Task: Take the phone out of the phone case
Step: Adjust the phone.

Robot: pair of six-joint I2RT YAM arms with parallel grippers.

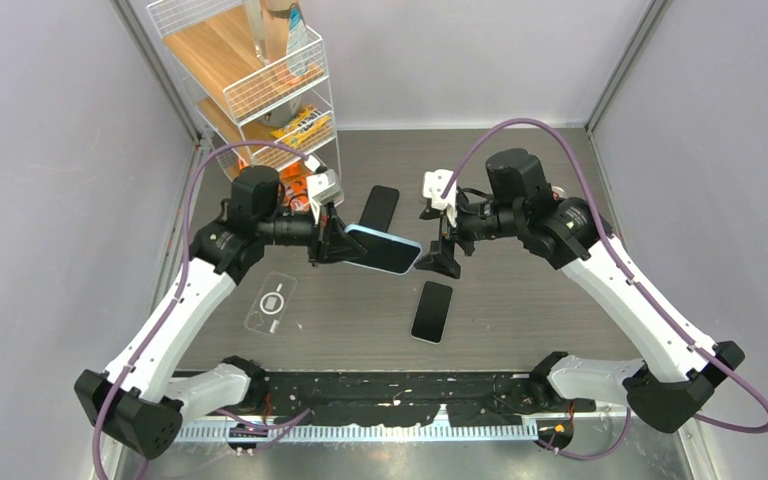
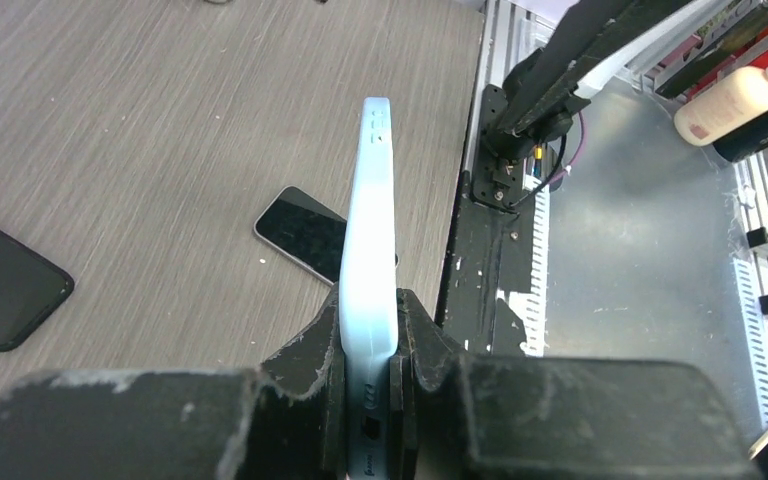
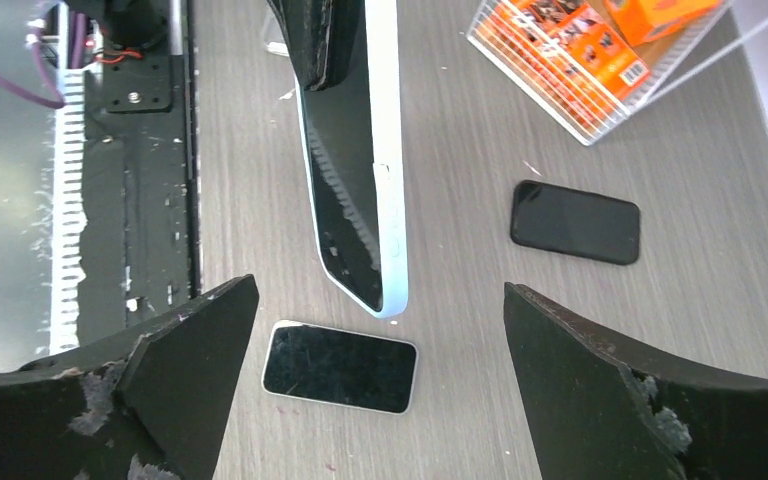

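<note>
- nearest the arm bases, a pale-edged phone is lying flat and face up on the table, apart from both grippers, and a clear case is lying flat to its left
- above these, the left gripper is pinching narrow across the thickness of the light blue phone case at one short end and holding it off the table; judged, this grip is leaving the other end and both long edges free for the second arm
- the phone is showing as a glossy dark face inside the blue rim, so it is judged to be sitting in the case
- the case's long axis is running left to right across the table, slightly tilted, dark face turned mostly toward the arm bases, free end pointing at the right arm
- the right gripper is standing wide and holding nothing, just beside that free end, judged to be lined up to take it
- farther back, a black phone is lying flat, and a wire rack is standing at the far left
</note>
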